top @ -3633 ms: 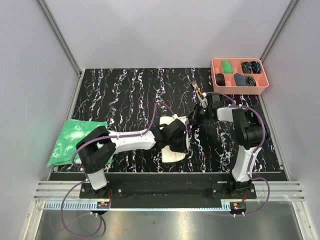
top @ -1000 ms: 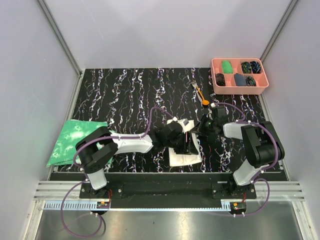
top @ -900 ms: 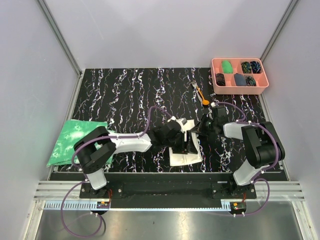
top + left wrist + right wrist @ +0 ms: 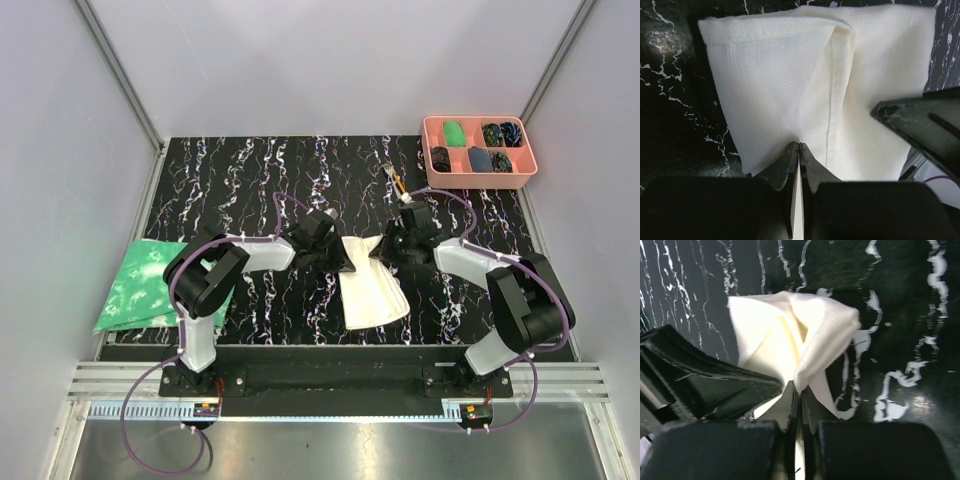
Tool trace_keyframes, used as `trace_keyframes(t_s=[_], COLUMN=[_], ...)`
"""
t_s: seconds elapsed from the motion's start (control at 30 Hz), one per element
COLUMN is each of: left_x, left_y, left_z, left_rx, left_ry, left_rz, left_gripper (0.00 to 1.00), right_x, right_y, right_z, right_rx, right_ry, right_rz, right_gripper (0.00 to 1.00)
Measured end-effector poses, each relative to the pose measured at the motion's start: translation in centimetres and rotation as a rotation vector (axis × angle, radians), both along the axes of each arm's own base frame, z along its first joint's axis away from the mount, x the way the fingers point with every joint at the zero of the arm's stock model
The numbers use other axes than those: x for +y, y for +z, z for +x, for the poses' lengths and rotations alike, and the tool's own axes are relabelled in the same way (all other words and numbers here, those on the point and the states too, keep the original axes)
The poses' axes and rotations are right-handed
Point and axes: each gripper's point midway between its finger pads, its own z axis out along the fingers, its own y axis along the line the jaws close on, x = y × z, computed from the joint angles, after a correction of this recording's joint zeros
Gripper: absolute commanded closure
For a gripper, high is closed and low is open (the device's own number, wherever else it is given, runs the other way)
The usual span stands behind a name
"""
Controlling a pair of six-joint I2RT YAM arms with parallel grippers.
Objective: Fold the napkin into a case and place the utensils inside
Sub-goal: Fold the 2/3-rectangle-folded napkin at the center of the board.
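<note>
The left gripper [image 4: 798,148] and right gripper [image 4: 799,389] each clamp tight on a napkin [image 4: 372,292] edge; uneven pulling risks the thin cloth slipping free, collapsing the fold

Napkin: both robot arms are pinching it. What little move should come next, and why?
Probably keep the left hand in place and bring the right hand's pinched edge left toward it to narrow the far end. The left fingers and right fingers are shut on the far end of the napkin, which lies loose and wide, not yet a narrow case.
</note>
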Motion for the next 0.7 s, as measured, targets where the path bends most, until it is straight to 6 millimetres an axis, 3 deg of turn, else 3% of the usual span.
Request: trace_keyframes(t_s=[0.3, 0.7], left_x=[-0.5, -0.9], left_y=[0.0, 0.0], left_z=[0.2, 0.2], left_rx=[0.001, -0.001], left_ry=[0.000, -0.012], left_rz=[-0.025, -0.048], left_gripper=[0.93, 0.95], right_x=[3.3, 4.3], right_y=[0.0, -1.3], right_z=[-0.6, -1.3], right_rx=[0.061, 0.195], right_ry=[-0.029, -0.236], right_rz=[-0.026, 0.020], right_gripper=[1.00, 1.00])
